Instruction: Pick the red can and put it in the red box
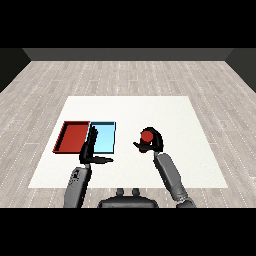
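Nearest me, my left hand (91, 151) stands with fingers straight and raised and the thumb out to its right. It holds nothing. It sits at the near edge of the light blue tray (106, 140), its fingertips overlapping the seam between the two trays.

My right hand (151, 142) is a little farther out over the white worktop (190, 145). Its fingers are curled round the red can (147, 135), whose red top shows above the fingers. The can appears roughly upright in the hand, long axis near vertical; I cannot tell whether its base is clear of the worktop.

The relation that governs the coming move: the red tray (72, 136) lies to the left of the right hand, beyond both the light blue tray and the left hand. The can is well apart from it. The left hand is the nearer one to the red tray, but the can is in the right hand.

I judge the grasp complete and the carry to the left as the step in hand. The path must pass over the light blue tray, with the raised left fingers close to the line of travel.
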### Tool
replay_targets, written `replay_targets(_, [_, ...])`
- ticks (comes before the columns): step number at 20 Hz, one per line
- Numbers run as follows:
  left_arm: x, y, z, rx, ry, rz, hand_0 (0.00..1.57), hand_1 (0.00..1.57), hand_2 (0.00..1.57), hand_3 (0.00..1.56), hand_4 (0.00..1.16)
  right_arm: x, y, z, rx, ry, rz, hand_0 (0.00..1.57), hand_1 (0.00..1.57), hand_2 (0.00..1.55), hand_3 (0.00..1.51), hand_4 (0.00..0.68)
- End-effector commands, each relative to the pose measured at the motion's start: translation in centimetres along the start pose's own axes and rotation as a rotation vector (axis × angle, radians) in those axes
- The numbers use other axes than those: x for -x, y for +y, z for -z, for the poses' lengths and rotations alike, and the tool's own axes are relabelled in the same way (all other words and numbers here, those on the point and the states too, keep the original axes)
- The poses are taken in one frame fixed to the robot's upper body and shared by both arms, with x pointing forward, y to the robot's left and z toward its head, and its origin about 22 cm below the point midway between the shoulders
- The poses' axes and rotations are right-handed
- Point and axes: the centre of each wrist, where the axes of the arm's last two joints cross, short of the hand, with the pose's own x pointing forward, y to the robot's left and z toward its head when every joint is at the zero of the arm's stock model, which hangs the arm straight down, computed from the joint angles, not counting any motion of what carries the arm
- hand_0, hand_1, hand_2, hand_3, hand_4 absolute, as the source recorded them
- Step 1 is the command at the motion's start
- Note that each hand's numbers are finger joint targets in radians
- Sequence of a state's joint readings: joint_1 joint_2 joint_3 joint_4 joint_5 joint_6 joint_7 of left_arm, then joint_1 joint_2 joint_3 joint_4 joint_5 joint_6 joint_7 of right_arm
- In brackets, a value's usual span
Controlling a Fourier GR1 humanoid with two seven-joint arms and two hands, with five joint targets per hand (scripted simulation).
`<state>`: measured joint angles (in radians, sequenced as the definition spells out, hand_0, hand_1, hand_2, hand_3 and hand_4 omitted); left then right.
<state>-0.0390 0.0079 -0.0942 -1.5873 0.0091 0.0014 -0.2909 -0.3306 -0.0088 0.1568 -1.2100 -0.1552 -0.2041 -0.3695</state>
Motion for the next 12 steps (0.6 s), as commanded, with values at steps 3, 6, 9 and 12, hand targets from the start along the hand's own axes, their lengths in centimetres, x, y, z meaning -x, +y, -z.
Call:
replay_targets(3, [-0.1, -2.1, 1.2, 0.038, 0.018, -0.022, 0.00, 0.00, 0.00, 0.00, 0.00, -1.4, 1.5, 1.0, 0.002, -0.015, 0.004, 1.42, 1.42, 1.44, 1.42, 0.650])
replay_targets(6, [-1.3, -3.7, 2.5, 0.060, 0.037, -0.022, 0.00, 0.00, 0.00, 0.00, 0.00, -2.7, 2.4, 0.9, 0.011, -0.010, 0.033, 1.42, 1.42, 1.44, 1.42, 0.650])
replay_targets(9, [0.0, -4.6, 4.6, 0.103, 0.032, -0.056, 0.00, 0.00, 0.00, 0.00, 0.00, -2.4, 3.1, 2.4, -0.022, -0.031, 0.026, 1.43, 1.43, 1.44, 1.42, 0.649])
replay_targets(12, [-0.3, -7.3, 2.4, 0.115, 0.053, -0.089, 0.00, 0.00, 0.00, 0.00, 0.00, -1.7, 2.8, 0.5, -0.051, -0.057, 0.035, 1.41, 1.41, 1.44, 1.42, 0.653])
